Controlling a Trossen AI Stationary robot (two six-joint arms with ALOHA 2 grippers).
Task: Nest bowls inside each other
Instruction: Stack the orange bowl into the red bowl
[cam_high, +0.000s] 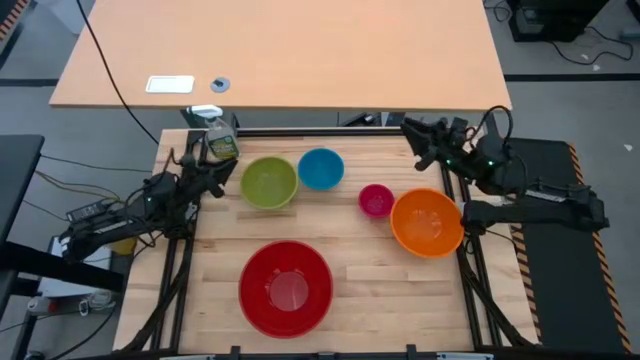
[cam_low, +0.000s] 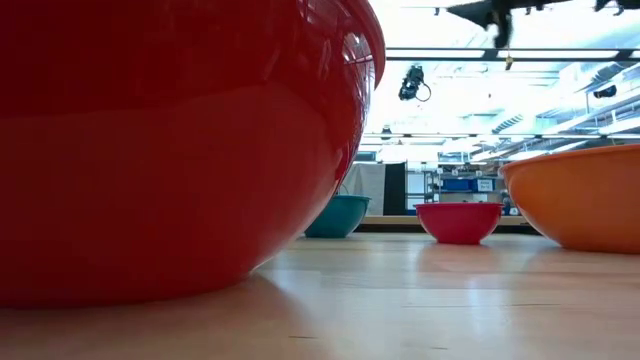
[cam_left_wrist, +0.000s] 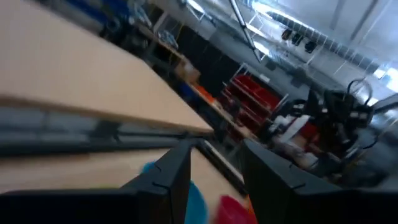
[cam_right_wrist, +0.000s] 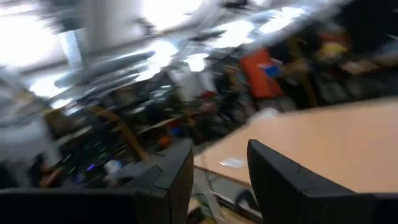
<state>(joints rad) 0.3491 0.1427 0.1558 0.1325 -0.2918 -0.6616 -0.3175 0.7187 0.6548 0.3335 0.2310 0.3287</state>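
Five bowls stand apart on their bases on the wooden table (cam_high: 350, 255). The red one (cam_high: 285, 288) is near the front edge and the orange one (cam_high: 427, 222) is at the right. The magenta one (cam_high: 376, 200), the blue one (cam_high: 321, 168) and the yellow-green one (cam_high: 269, 182) stand farther back. My left gripper (cam_high: 222, 174) is at the table's left edge beside the yellow-green bowl, open and empty (cam_left_wrist: 216, 155). My right gripper (cam_high: 412, 136) is raised above the far right corner, open and empty (cam_right_wrist: 221, 152).
A green spray bottle (cam_high: 220, 140) stands at the far left corner, close to my left gripper. A larger tan table (cam_high: 290, 50) lies beyond the far edge. In the low view the red bowl (cam_low: 170, 150) fills the left side. There is bare wood between the red bowl and the back row.
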